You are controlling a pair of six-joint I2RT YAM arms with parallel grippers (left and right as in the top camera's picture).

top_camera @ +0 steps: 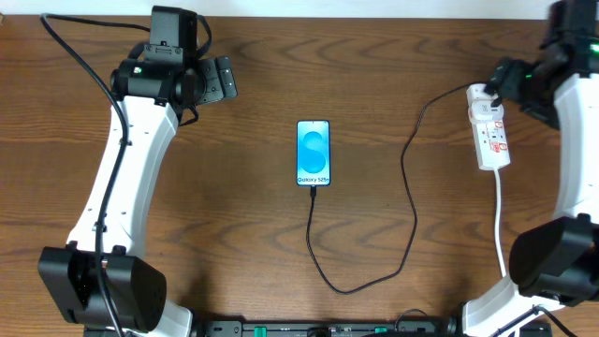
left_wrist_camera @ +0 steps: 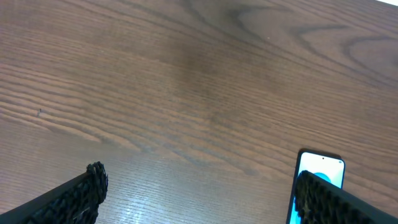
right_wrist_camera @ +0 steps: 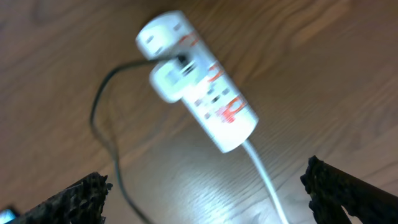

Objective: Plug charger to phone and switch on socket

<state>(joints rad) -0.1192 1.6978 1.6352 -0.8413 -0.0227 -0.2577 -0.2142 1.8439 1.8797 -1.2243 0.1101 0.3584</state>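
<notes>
Phone [top_camera: 314, 153] lying screen-up on table [top_camera: 374, 56], charger [top_camera: 310, 225] tip sitting at its bottom edge, cable looping right of phone to socket [top_camera: 490, 136]. Left gripper [top_camera: 225, 78] hovering up-left of phone, spread wide, empty. Right gripper [right_wrist_camera: 211, 193] hanging over socket, spread wide, empty.

Brown wood-grain table [top_camera: 243, 234] (glossy sheen)

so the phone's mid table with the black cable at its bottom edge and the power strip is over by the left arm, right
Wrong side: the strip lies by the right arm, as the overhead view shows. The phone is mid table, cable at its bottom edge.
</notes>
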